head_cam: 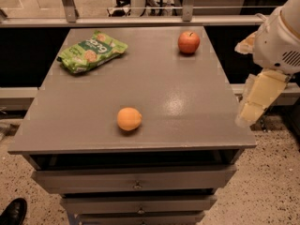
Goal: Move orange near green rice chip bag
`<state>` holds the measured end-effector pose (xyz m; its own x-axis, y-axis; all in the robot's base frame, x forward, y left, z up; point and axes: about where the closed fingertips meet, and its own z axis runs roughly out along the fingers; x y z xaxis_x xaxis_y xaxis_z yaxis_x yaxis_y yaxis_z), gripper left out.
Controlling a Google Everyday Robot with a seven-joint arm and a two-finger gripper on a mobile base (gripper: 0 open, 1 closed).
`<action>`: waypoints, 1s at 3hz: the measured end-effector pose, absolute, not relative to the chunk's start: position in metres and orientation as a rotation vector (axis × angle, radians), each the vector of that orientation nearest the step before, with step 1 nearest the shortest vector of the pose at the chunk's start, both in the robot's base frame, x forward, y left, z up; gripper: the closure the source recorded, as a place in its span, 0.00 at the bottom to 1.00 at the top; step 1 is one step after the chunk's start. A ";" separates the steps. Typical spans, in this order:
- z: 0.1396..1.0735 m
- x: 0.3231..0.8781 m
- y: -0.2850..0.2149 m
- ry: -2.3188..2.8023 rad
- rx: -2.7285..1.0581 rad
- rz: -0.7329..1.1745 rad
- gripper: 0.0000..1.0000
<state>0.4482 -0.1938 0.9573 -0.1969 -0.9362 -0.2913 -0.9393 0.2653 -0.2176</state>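
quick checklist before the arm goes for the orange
1. Orange in view and uncovered: ok, it lies alone near the front edge of the table.
2. Green rice chip bag located: ok, it lies flat at the far left corner.
3. Red apple off the orange-to-bag line: ok, it sits at the far right corner.
4. Gripper above the orange: not ok, it hangs beyond the table's right edge.
5. Orange already near the bag: not ok, they are well apart.

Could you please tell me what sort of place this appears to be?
Probably an office or lab: a grey drawer cabinet on speckled floor, with a metal rail behind. The gripper hangs beside the cabinet's right edge.
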 end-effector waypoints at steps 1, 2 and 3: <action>0.921 0.463 -0.155 2.140 -1.653 0.206 0.00; 0.893 0.473 -0.114 2.071 -1.599 0.372 0.00; 0.878 0.484 -0.070 1.989 -1.544 0.494 0.00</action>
<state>0.4841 -0.0704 0.8778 -0.1732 -0.7530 -0.6348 -0.9625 0.2661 -0.0531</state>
